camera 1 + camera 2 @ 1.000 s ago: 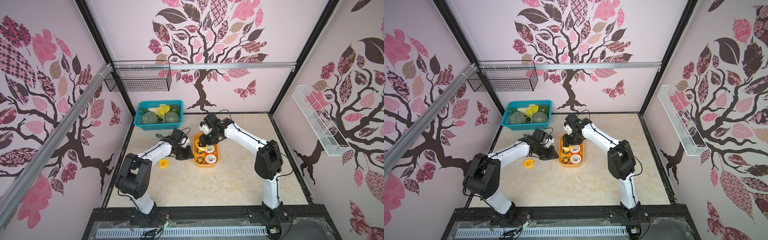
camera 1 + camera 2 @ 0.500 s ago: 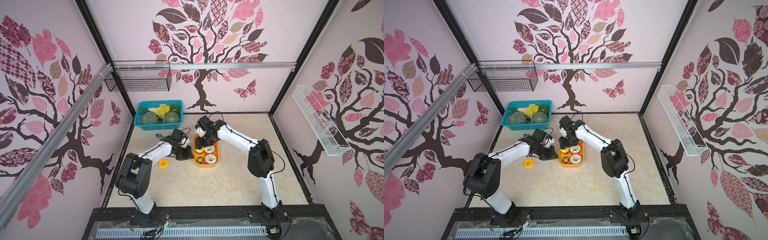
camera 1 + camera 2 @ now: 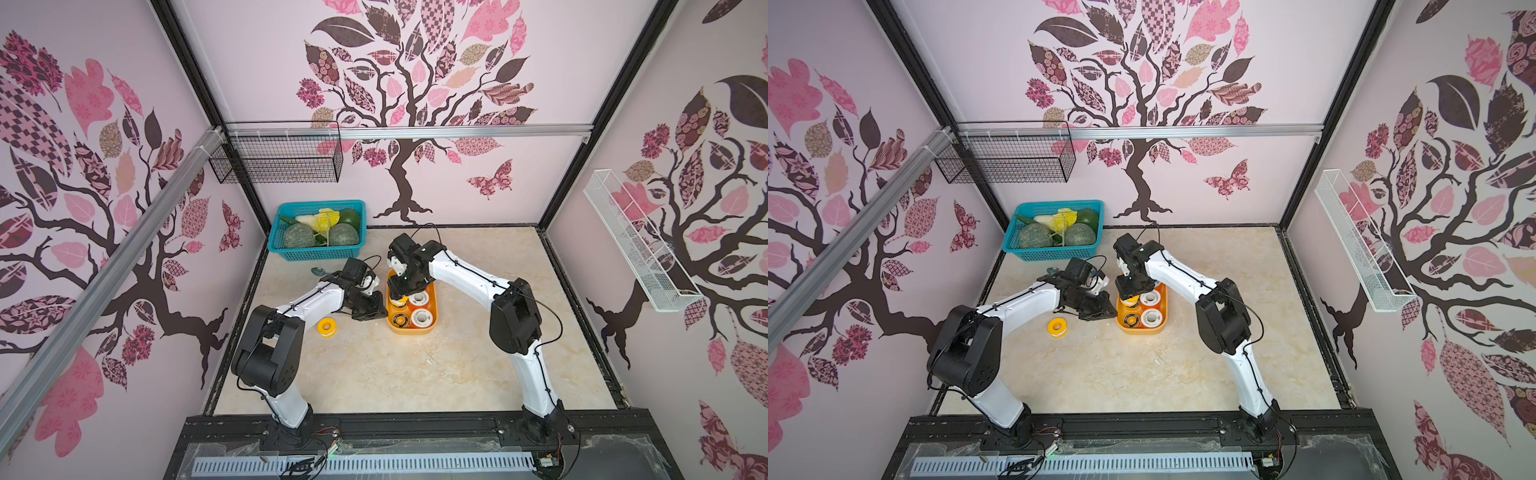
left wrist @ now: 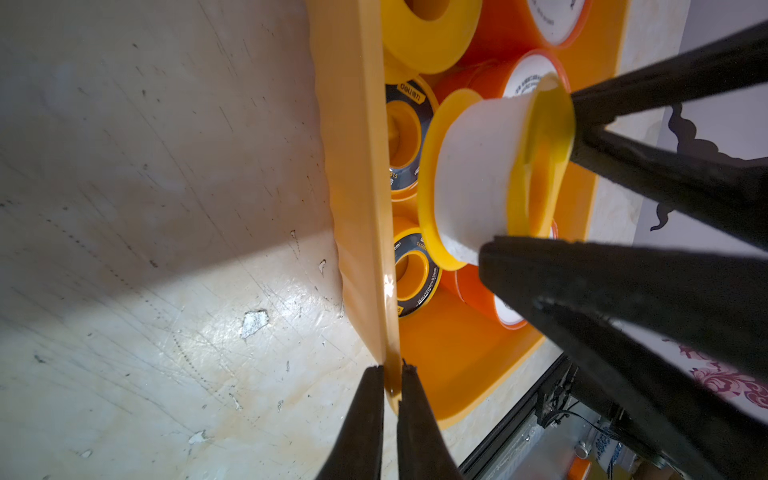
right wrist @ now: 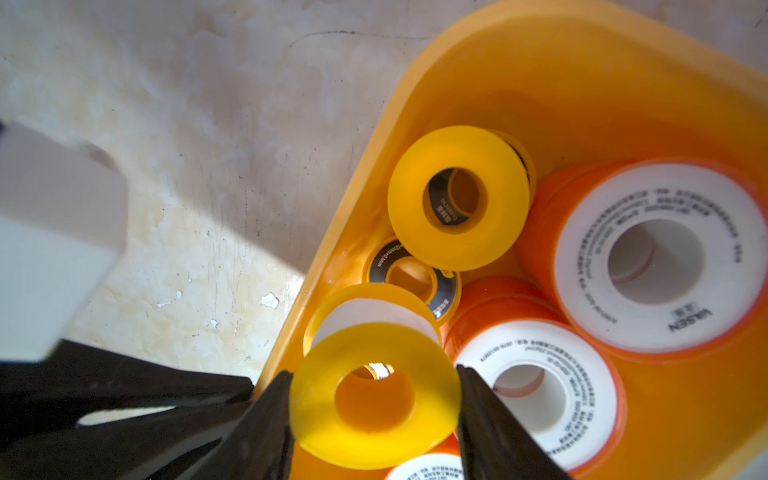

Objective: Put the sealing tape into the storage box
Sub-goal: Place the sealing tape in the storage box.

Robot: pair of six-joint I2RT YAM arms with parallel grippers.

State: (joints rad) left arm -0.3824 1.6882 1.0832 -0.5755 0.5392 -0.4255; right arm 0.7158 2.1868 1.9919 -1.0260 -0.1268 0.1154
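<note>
The right gripper (image 5: 373, 372) is clamped across the top flange of a yellow spool (image 5: 316, 399), and what counts is what lies beneath it. The spool hangs inside the outline of the box (image 5: 582, 83), just beside the wall on the box's 9 o'clock side as a top view shows it, above a black-faced spool (image 5: 380, 264). Its axis stands upright, hole pointing down, so it looks ready to be let go flat. I judge it would land on other spools rather than on bare floor.

White-faced spools (image 5: 582, 415) fill the 3 o'clock side. The right arm rises from about 5 o'clock, elbow out at 3 o'clock, wrist folded over so the fingers aim downward.

The left gripper (image 4: 391, 370) is closed on that same wall, pinching it between the tips, with the arm lying low from 8 o'clock — a steadying hold, by my guess. One loose spool (image 3: 326, 326) lies on the table (image 3: 395, 374) at about 8 o'clock from the box — nearer the left arm.
</note>
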